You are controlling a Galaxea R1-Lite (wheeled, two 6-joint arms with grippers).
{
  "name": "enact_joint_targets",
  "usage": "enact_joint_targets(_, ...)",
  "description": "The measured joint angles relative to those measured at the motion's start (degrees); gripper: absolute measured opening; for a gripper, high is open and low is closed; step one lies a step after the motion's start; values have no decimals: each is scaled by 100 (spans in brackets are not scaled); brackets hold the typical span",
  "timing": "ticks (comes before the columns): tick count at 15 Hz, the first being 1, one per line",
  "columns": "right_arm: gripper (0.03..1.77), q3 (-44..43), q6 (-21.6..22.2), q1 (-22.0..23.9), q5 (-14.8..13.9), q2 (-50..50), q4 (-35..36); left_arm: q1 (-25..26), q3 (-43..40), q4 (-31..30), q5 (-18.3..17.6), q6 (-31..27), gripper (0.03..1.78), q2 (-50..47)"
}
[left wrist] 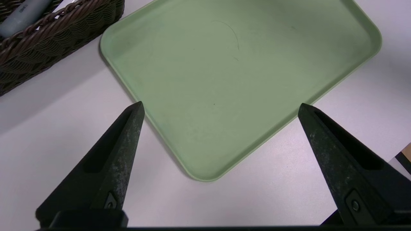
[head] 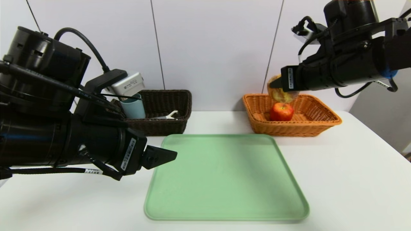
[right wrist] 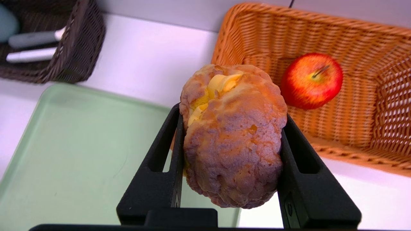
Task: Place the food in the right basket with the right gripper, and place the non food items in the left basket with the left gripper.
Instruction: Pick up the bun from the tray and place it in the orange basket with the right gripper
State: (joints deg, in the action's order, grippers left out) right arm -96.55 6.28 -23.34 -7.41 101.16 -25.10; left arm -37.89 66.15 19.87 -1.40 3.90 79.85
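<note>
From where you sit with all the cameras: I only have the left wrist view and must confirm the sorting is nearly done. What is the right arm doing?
Observer: The right end effector is shut on the round pinkish-brown bun with yellow filling, held up in the air near the orange-tan woven wicker basket.
Operator: Anything in that basket yet?
Observer: Yes, the shiny red apple lies inside it.
Operator: I see only a corner of the dark brown woven basket. What is in it?
Observer: The teal-grey plastic cup stands in the dark brown woven basket, with the white Y-shaped peeler lying beside it.
</note>
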Motion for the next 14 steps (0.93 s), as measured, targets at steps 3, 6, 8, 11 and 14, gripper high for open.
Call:
enact_joint_targets(3, 79, -494, 2, 282, -7, 566, 0, 5, -33, -13, 0, 1, 169, 2)
enact_joint_targets(6, 79, -953, 16, 446, -44, 1259, -4, 10, -41, -22, 13, 4, 169, -2)
enact_joint_targets(8, 79, -1269, 22, 507, -46, 1705, -20, 11, -44, -17, 20, 17, 169, -2)
enact_joint_targets(11, 77, -1475, -2, 560, -46, 2186, -9, 18, -68, -17, 17, 23, 169, -9)
enact_joint_targets(14, 77, -1510, -88, 634, -38, 2459, -28, 22, -74, -20, 20, 20, 169, -11)
